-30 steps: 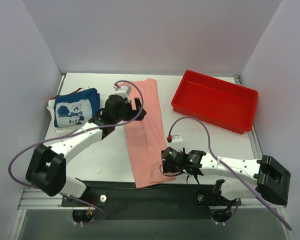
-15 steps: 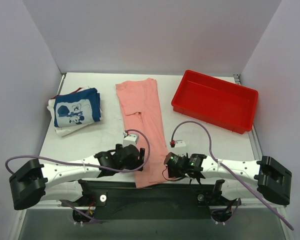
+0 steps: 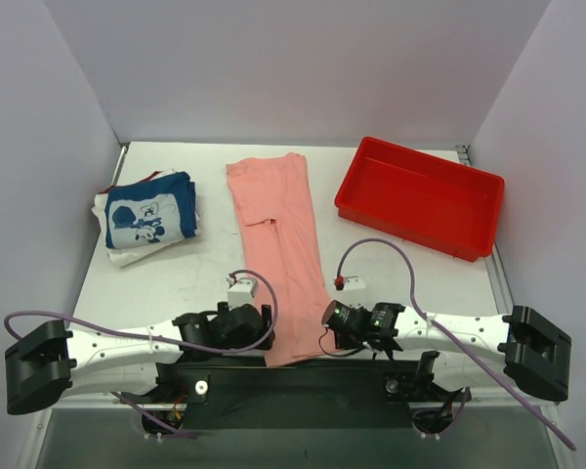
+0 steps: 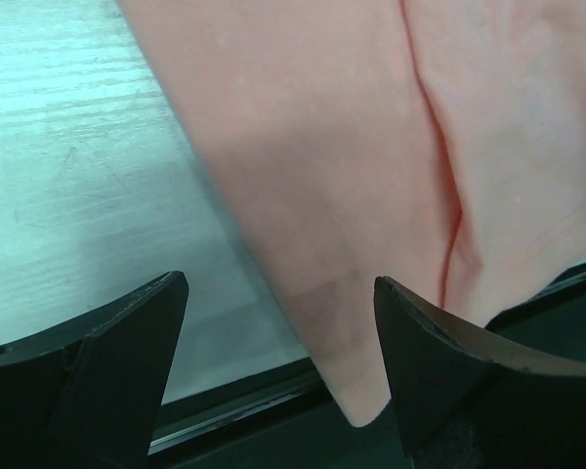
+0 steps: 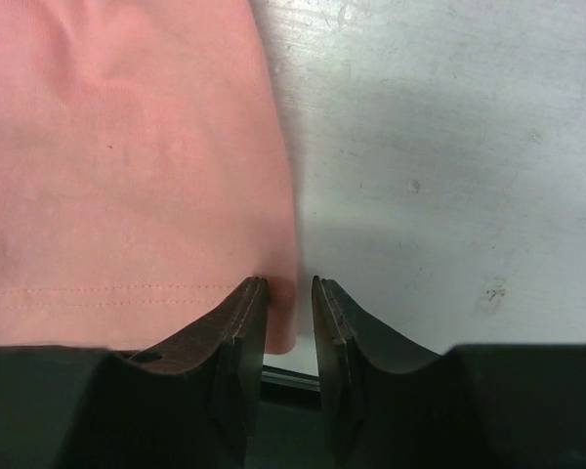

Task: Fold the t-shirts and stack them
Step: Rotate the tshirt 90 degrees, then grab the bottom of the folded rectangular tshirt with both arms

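While the salmon-pink t-shirt lies flat on the table as a long, narrow strip folded lengthwise, running from 12 o'clock down to 6 o'clock in the top view, both arms lie low along the near edge and meet it at its hem. The left gripper sits at the strip's 7 o'clock corner with its jaws spread wide; in the left wrist view that corner of cloth lies between the two fingers and hangs just over the dark table edge, touched by neither. The right gripper is at the 5 o'clock corner, jaws drawn narrow around the hem's corner. The right wrist view shows one finger against the cloth and a sliver of bare table between the cloth edge and the other, so the pinch is not closed. At 10 o'clock the navy blue t-shirt with the white mouse print tops a folded pile, a white one under it. A red tray sits at 2 o'clock, well apart from the shirts.
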You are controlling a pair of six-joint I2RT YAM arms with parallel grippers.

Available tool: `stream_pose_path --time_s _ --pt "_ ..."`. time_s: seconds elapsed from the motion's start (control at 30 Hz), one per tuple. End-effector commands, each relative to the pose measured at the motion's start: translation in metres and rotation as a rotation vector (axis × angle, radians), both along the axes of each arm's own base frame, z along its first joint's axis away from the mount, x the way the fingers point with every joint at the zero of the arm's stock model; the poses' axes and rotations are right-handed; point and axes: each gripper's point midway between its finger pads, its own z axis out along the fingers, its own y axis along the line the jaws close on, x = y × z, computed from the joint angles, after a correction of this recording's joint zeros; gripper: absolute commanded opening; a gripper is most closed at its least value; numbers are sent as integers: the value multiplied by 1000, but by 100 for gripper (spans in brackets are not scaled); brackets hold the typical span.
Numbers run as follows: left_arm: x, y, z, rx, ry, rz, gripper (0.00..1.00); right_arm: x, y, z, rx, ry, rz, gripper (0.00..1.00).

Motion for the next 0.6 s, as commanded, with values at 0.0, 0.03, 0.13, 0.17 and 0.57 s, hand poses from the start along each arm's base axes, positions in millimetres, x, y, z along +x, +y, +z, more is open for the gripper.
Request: stream_pose_path --time_s 0.0,0.03,0.13,0.17,0.57 --pt "-18 -8 -8 -86 73 -5 88 -2 -12 -2 -36 -8 -17 26" --pt "-23 -10 -10 -105 89 -8 87 -3 -14 -3 -40 -6 -17 26" --pt "-29 -16 -14 -159 116 -21 83 -3 -14 -3 -37 -8 -21 26" --pt "-31 -18 -14 -166 122 -24 79 -3 -14 -4 -37 -8 -20 26" --pt "-54 -11 -24 -59 133 -3 67 -5 -10 2 5 -19 -15 38"
